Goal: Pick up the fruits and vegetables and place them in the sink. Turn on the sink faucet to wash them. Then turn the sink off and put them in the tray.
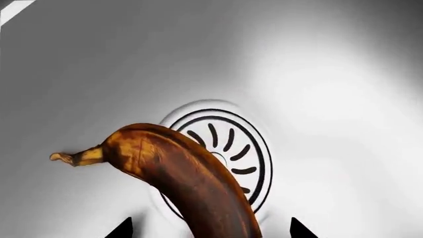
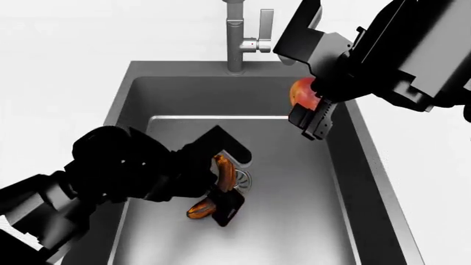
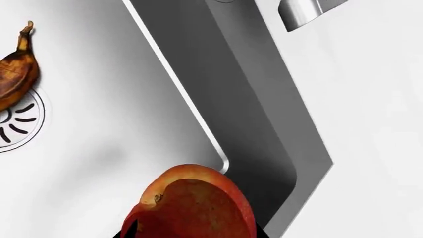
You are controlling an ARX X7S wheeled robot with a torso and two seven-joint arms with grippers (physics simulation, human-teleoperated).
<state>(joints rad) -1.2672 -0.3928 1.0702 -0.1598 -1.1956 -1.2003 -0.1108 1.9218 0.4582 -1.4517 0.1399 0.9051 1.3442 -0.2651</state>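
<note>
Nearest our left wrist camera, the banana fills the lower frame, its brown-orange body curving up from between our left gripper's two dark fingertips, stem end free. We judge that gripper open around the banana's middle, low inside the sink and right over the round drain. Overripe skin like this is probably soft and easily bruised, so we want a light squeeze at the thick mid-body, never at the thin stem, which could snap or peel. It is light and its curve may make it swing in the jaws.

Our right gripper carries the apple above the basin's far right corner, just below and beside the faucet with its side lever. From the right wrist view the apple sits between the fingers, though we see too little of them to be sure how firmly they pinch. An apple is firm, heavier than the banana, and smooth; its round shape can slip, so the grip belongs across its widest part.

Both fruits are over or in the sink, only the apple held; the tray does not show in any view.
</note>
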